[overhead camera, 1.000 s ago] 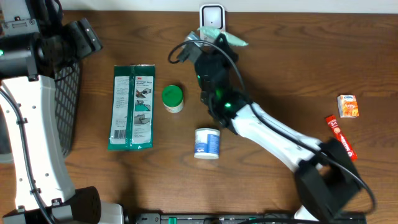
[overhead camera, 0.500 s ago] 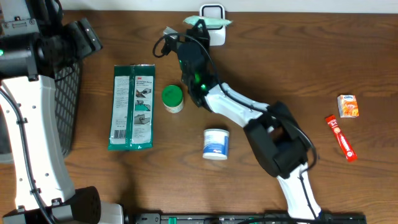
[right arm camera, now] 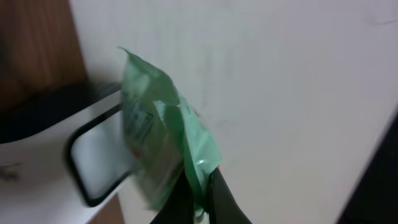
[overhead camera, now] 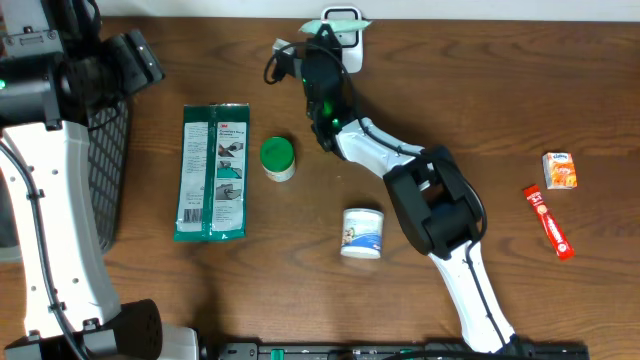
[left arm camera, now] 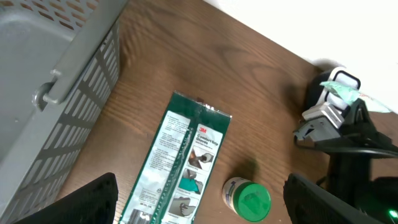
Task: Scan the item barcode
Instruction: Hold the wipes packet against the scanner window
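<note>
Hovering at the left, the left gripper (left arm camera: 208, 202) has its jaws spread wide on nothing. Farther right, the right gripper (right arm camera: 200, 196) pinches a crinkled pale green sachet (right arm camera: 163, 140) by its lower edge, just before the scanner (right arm camera: 93, 158) window. The sachet's printing is blurred and no barcode can be made out.

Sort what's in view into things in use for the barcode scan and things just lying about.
In use:
- right end effector, shut on the pale green packet
- white scanner

Lying about:
- 3M packet
- green-lidded jar
- white tub
- orange box
- red sachet
- grey basket
</note>
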You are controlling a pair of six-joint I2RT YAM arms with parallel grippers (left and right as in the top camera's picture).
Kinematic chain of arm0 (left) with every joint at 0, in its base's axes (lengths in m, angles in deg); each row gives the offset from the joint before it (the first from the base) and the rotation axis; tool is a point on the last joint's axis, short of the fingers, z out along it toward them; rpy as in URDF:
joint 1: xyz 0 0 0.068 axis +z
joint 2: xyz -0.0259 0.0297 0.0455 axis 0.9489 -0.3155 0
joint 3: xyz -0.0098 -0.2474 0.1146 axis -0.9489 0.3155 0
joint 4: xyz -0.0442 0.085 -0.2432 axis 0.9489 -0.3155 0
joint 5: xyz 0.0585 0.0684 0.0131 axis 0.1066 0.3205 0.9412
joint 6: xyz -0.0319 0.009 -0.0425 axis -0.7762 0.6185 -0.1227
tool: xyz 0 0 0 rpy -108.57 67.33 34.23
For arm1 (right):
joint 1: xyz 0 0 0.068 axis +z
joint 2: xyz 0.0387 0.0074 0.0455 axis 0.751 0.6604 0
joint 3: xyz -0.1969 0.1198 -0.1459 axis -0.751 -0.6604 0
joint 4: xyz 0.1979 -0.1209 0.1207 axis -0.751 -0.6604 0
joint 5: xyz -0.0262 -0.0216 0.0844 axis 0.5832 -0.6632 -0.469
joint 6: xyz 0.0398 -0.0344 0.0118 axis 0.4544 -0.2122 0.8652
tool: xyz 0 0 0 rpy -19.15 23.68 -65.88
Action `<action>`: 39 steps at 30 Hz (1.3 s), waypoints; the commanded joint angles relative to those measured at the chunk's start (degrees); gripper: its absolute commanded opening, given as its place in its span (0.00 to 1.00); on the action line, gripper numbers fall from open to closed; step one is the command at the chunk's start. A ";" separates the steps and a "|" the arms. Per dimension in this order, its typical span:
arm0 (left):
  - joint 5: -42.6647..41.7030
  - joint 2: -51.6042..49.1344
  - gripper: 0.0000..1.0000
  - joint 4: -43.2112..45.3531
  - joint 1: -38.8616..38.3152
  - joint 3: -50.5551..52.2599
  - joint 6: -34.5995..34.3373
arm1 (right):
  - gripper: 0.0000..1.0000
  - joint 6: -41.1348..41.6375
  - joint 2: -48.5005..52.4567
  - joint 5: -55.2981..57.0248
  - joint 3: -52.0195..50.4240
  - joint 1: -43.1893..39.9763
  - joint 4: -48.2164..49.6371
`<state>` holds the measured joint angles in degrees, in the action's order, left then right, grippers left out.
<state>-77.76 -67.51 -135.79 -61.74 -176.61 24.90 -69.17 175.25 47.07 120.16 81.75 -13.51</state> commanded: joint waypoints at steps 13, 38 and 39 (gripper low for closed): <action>-0.35 -0.15 0.85 -0.15 0.20 -0.31 0.50 | 0.01 12.28 3.85 -0.46 1.27 2.05 -3.41; -0.35 -0.15 0.85 -0.15 0.20 -0.31 0.50 | 0.01 23.54 3.85 -0.35 1.27 2.05 -3.26; -0.35 -0.15 0.85 -0.15 0.20 -0.31 0.50 | 0.01 23.54 3.85 -0.35 1.27 2.05 -3.26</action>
<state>-77.76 -67.51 -135.79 -61.74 -176.61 24.92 -47.23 178.22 47.17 120.25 83.59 -16.72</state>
